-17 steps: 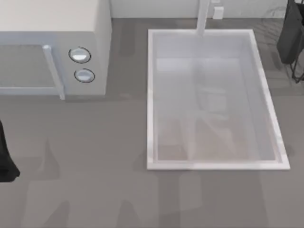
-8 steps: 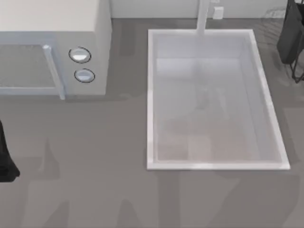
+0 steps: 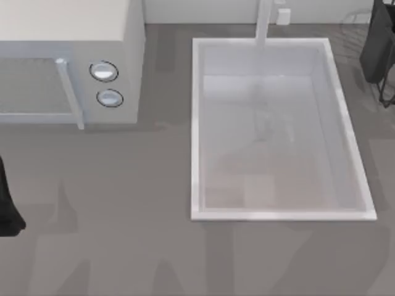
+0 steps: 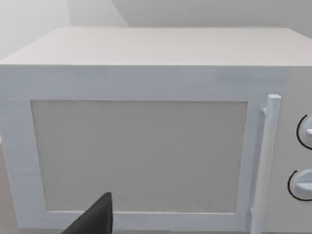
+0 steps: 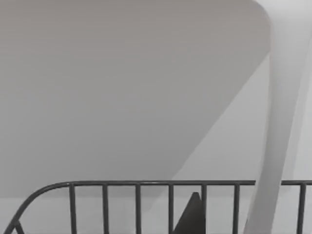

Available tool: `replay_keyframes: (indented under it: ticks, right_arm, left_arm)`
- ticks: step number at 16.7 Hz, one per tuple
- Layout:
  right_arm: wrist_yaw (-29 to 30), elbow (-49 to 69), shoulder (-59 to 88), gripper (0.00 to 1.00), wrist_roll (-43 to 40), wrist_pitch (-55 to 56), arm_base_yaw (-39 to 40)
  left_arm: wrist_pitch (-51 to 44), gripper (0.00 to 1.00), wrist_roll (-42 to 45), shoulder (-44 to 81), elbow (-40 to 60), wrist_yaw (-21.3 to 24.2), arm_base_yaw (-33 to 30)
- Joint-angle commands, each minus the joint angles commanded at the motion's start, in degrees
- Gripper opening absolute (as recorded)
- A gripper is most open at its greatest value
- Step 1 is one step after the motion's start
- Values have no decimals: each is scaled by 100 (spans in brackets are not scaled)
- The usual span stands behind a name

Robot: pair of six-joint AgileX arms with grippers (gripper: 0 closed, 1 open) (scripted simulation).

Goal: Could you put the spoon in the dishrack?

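My right gripper (image 3: 374,46) is a dark shape at the table's far right edge, over the dishrack (image 3: 387,92), whose thin dark wires show beside it. In the right wrist view the dishrack's curved top rail and upright bars (image 5: 122,204) cross the frame low down. One dark fingertip (image 5: 191,217) pokes up in front of them. A pale slender shaft (image 5: 275,136) with a wider end rises near that fingertip, and I cannot tell whether it is the spoon. My left gripper (image 3: 7,206) is parked at the near left edge, with one fingertip (image 4: 95,219) facing the microwave.
A white microwave (image 3: 68,68) with two round knobs and a bar handle fills the far left. The white sink basin (image 3: 196,129) lies in the middle, with a faucet post (image 3: 264,21) at its far rim. Bare grey counter runs along the near side.
Faint reflections inside the sink basin have drifted toward its far side. Neither arm has visibly moved.
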Motion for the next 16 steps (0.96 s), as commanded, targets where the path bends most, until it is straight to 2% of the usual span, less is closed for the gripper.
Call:
replay_keyframes:
  ticks: [10,16]
  right_arm:
    - [0,0,0,98,0,0,0]
    - [0,0,0,100,0,0,0]
  left_arm:
    - [0,100,0,0,0,0,0]
    - [0,100,0,0,0,0,0]
